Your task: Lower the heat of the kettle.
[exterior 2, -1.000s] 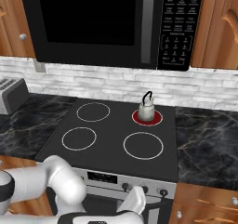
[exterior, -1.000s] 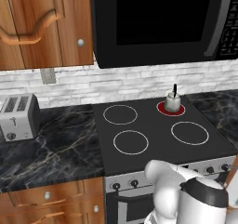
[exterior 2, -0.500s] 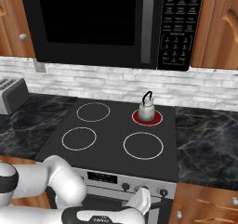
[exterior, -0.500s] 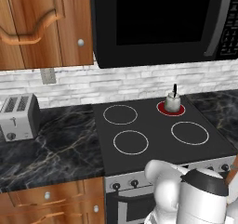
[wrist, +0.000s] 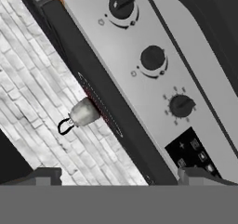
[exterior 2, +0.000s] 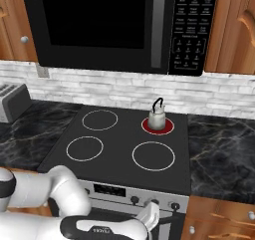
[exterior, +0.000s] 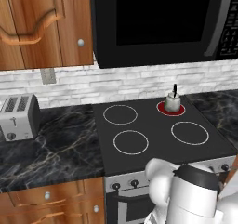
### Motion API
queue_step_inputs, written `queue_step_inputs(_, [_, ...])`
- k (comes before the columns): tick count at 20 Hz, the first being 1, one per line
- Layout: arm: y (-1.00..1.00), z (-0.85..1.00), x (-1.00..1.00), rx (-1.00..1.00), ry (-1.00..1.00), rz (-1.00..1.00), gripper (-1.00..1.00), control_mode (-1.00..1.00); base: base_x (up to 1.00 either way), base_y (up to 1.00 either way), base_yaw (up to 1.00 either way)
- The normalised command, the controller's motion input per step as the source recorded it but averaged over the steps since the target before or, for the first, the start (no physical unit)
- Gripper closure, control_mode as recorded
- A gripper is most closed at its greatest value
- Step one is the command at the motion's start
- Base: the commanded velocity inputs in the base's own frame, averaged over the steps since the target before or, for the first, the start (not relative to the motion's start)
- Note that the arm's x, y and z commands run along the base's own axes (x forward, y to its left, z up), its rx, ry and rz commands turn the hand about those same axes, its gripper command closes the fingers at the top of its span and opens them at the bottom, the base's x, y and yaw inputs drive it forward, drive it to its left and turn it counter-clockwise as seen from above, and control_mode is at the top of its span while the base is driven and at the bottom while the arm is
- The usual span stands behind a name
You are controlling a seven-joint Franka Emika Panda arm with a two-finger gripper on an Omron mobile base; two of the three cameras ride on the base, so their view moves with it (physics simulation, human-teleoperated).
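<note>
The kettle [exterior: 172, 102] [exterior 2: 157, 117] is small and silvery with a thin black handle. It stands on the glowing red back-right burner [exterior: 163, 108] [exterior 2: 167, 127]. In the hand view the kettle [wrist: 83, 111] lies beyond the stove's grey control panel [wrist: 116, 65], which carries three dark knobs [wrist: 152, 58]. My gripper [wrist: 121, 177] is open, its fingertips [wrist: 44, 175] wide apart with nothing between them. It hangs in front of the panel, a little short of the knobs. From the right base view the gripper [exterior 2: 149, 215] sits low by the right-hand knobs [exterior 2: 154, 202].
A silver toaster [exterior: 18, 117] [exterior 2: 12, 102] stands on the dark marble counter [exterior: 60, 148] left of the stove. A black microwave [exterior: 158, 23] [exterior 2: 114, 25] hangs above the cooktop between wooden cabinets [exterior: 42, 28]. My own arm hides part of the panel in the left base view.
The arm has shifted slightly to the right in front of the stove panel. The kettle has not moved and the gripper stays open.
</note>
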Motion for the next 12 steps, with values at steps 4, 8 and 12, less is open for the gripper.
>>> queue_step_inputs(4, [0.35,0.00,0.06,-0.05,0.00,-0.07,-1.00,-1.00,0.00,0.00,0.00])
queue_step_inputs(8, [0.10,0.00,0.08,-0.01,0.00,-0.02,-1.00,-1.00,0.00,0.00,0.00])
queue_step_inputs(12, [-0.05,0.00,0.08,0.00,0.00,-0.01,-1.00,-1.00,0.00,0.00,0.00])
